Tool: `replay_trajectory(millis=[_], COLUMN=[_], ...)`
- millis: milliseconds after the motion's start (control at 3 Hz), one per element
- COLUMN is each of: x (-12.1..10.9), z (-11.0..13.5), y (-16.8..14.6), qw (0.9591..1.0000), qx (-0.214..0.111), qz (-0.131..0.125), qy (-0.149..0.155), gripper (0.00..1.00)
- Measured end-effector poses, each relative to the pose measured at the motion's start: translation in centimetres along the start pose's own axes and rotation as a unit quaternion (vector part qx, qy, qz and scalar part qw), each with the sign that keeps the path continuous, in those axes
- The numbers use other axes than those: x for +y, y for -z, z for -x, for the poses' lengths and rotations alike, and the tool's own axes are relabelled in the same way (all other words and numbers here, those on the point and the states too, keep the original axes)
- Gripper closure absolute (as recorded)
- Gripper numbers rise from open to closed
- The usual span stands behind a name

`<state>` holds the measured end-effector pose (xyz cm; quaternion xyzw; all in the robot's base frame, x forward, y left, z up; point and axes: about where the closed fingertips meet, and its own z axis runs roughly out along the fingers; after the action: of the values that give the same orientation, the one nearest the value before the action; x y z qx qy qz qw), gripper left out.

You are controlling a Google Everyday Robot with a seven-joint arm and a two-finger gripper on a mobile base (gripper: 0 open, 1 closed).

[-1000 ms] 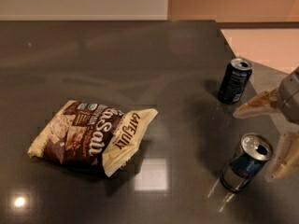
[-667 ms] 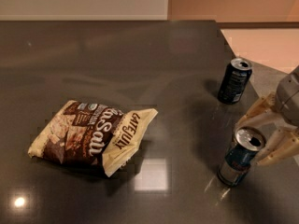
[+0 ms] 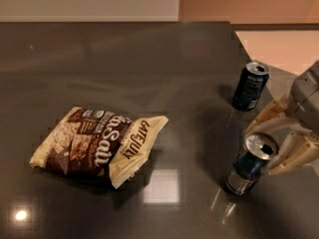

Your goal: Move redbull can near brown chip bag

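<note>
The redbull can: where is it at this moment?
In the camera view the redbull can sits lower right, tilted in the end effector, in front of the navy can and well right of the brown chip bag.

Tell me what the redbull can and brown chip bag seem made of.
The redbull can looks like metal: shiny silver top and lower band. The brown chip bag looks like thin plastic or foil film, going by its crinkles. The gripper is at the can's top.

brown chip bag (image 3: 94, 146): "LATE JULY" on cream flap; probably "Sea Salt"; gripper (image 3: 260, 152) at redbull can (image 3: 247, 169)
</note>
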<state>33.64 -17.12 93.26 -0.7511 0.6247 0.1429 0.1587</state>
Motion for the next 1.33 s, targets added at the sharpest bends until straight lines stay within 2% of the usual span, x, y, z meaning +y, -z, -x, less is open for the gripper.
replay_trajectory(millis=[333,667,1333], x=[-1.7,-3.8,-7.4], z=[1.9,4.2,7.6], y=[0.1,-0.7,-3.5], qw=[0.9999,0.9999,0.9998], qx=[0.001,0.006,0.015], qz=[-0.008,-0.011,0.001], qy=[0.007,0.012,0.015], gripper=[1.0,1.0,1.0])
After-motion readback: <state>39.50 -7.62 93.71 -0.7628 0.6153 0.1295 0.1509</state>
